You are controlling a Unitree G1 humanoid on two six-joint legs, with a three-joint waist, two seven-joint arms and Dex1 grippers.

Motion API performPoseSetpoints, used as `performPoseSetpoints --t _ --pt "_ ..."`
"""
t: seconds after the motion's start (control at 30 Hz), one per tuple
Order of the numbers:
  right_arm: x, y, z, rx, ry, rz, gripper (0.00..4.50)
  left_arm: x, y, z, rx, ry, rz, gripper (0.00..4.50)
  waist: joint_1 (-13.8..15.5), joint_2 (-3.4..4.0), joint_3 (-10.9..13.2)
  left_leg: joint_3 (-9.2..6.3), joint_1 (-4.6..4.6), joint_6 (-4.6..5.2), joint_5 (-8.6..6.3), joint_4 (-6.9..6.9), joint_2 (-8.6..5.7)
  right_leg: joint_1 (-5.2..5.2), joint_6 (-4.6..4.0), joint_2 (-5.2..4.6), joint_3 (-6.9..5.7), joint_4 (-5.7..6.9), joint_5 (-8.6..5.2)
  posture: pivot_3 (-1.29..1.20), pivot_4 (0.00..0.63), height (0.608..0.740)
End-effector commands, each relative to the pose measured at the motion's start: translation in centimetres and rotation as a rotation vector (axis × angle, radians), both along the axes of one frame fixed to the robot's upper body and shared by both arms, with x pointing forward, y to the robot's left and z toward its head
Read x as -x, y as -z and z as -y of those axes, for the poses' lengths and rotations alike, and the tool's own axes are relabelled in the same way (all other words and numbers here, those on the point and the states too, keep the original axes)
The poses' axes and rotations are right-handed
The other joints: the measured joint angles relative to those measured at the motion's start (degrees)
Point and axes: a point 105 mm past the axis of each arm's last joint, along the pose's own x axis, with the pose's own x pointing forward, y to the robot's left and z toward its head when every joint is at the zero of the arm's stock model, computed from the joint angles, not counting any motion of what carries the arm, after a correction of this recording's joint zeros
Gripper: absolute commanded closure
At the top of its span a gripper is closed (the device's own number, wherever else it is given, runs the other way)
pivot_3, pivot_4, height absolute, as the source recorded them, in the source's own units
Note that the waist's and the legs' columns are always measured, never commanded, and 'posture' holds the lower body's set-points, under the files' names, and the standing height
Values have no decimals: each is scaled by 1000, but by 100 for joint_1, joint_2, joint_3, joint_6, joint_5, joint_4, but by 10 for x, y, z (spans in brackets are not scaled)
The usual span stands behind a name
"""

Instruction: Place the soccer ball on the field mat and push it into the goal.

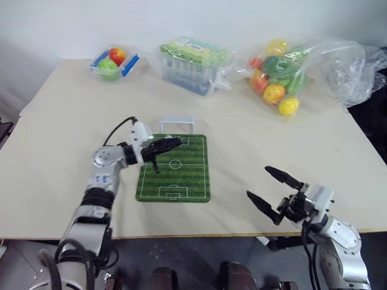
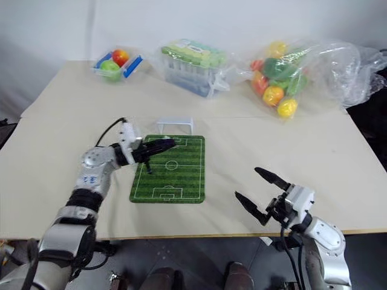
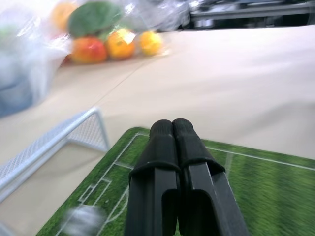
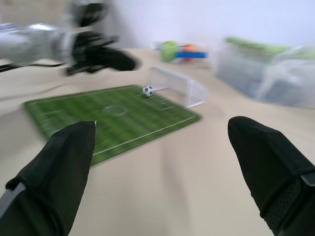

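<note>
One ball [image 4: 147, 91], one goal [image 1: 176, 124], one mat [image 1: 181, 181]

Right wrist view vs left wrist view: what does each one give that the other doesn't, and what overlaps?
Right wrist view, not the left: the right end effector, fingers wide apart; the ball, sharp, on the mat by the mouth of the goal; a small tub of fruit.
Left wrist view, not the right: bagged orange and yellow fruit. A pale blur low on the mat may be the ball; can't tell.
Both: left end effector, shut; mat; goal; table.
</note>
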Motion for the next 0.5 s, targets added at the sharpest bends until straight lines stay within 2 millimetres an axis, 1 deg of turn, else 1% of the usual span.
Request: performPoseSetpoints --t 0.03,0.1,0.17,0.2,0.23,0.27,0.3,0.33,0.4,0.5 --pt "-9 -19 0 -20 60 78 0 37 0 -35 10 0 -33 4461 -94 1 1 2 0 0 0 -3 3 -2 -1 1 -1 0 0 0 150 740" --pt "-14 -22 1 -24 76 88 0 55 5 -55 7 -61 -80 4461 -102 -1 4 5 0 1 -1 -2 4 -5 -1 0 1 -1 -1 0 150 740" --pt "-17 -23 2 -25 80 91 0 64 7 -65 5 -104 -106 4461 -60 -4 6 4 -2 1 -1 1 6 -5 -1 0 1 0 -1 0 150 740" --pt "-19 -25 2 -28 73 98 0 73 8 -83 31 -192 -123 4461 -12 -4 6 1 -3 1 -1 7 6 -3 -1 -1 -2 1 -1 0 150 740" --pt "-21 -27 2 -31 67 102 0 80 9 -95 47 -254 -133 4461 10 -3 7 1 -3 2 -2 11 7 -1 -1 -2 0 2 0 0 150 740" --pt "-22 -27 2 -33 63 104 0 85 9 -103 57 -298 -141 4461 23 -3 7 4 0 4 -3 13 6 1 -1 -4 6 4 0 0 150 740" --pt "-24 -29 2 -27 48 111 0 87 9 -115 77 -406 -144 4461 38 -3 7 6 2 5 -5 13 7 1 -1 -5 9 4 0 0 150 740" --pt "-26 -30 1 -29 36 105 0 87 9 -123 83 -493 -137 4461 48 -2 7 5 3 5 -5 13 7 1 -1 -5 8 6 0 0 150 740" --pt "-28 -31 1 -10 18 106 0 89 6 -129 91 -574 -104 4461 92 1 9 4 4 4 -6 13 8 1 -1 -4 8 6 0 0 150 740" --pt "-31 -31 2 -5 9 102 0 90 2 -128 99 -616 -83 4461 131 1 9 5 4 3 -6 13 7 1 -2 -4 8 6 1 0 150 740"
